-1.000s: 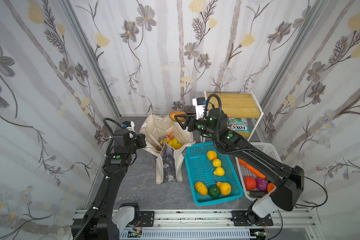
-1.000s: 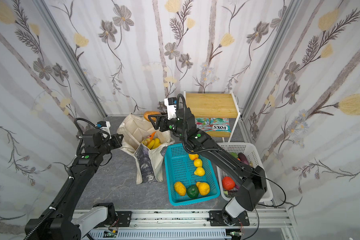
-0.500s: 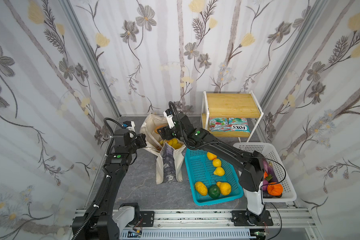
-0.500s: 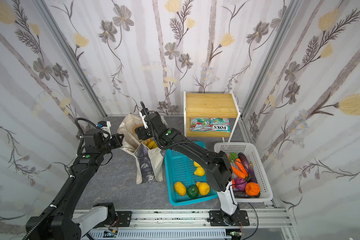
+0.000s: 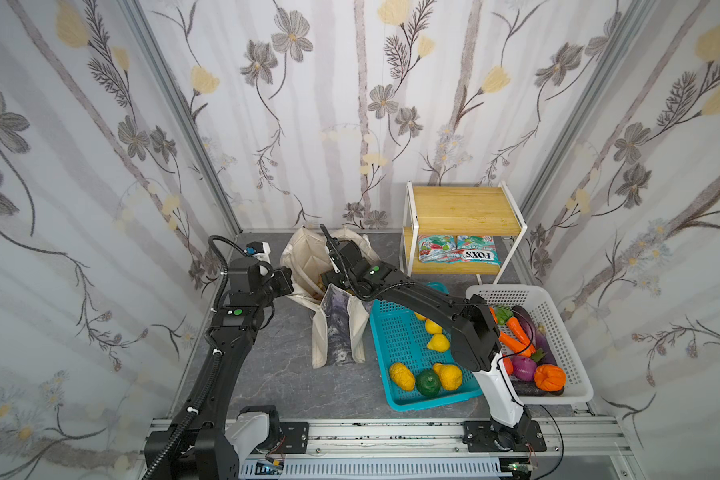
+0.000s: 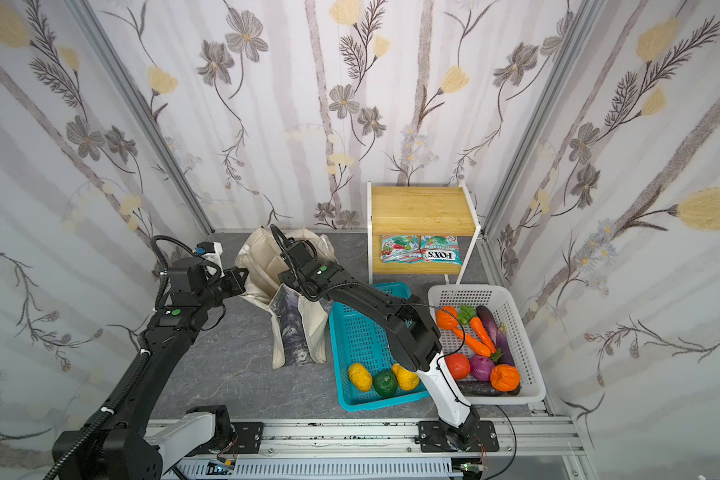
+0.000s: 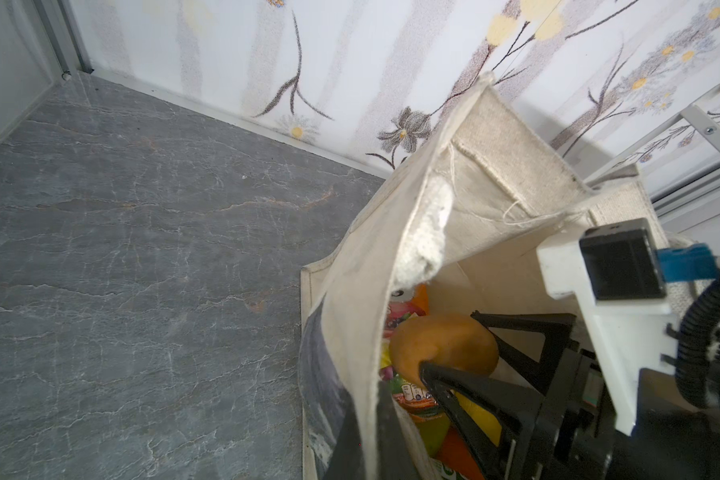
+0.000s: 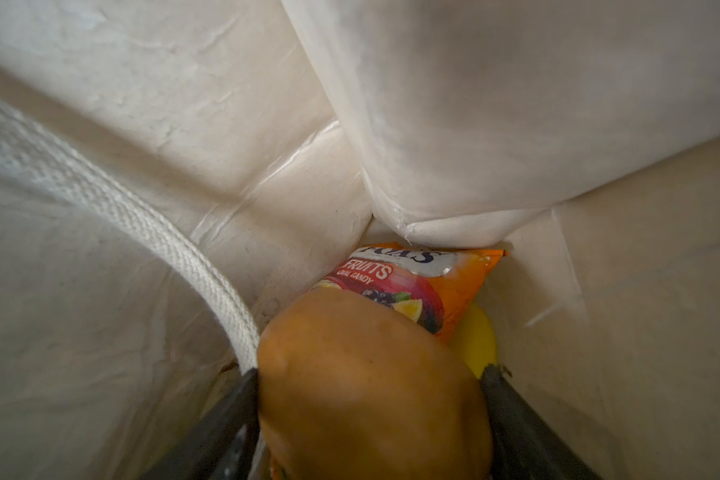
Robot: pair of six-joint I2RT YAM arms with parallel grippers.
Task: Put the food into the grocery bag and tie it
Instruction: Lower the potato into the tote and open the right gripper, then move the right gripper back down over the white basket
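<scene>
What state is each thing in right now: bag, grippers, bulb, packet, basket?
grocery bag: upright, mouth open, untied.
left gripper: shut on the grocery bag's rim.
right gripper: inside the bag, shut on the brown bulb.
brown bulb: gripped, over the snack packet.
snack packet: lying inside the bag.
teal basket: partly filled.

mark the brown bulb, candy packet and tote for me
brown bulb [image 8: 371,386], right wrist view, middle of its skin
candy packet [image 8: 412,282], right wrist view, printed front
tote [image 7: 366,257], left wrist view, canvas side wall
</scene>
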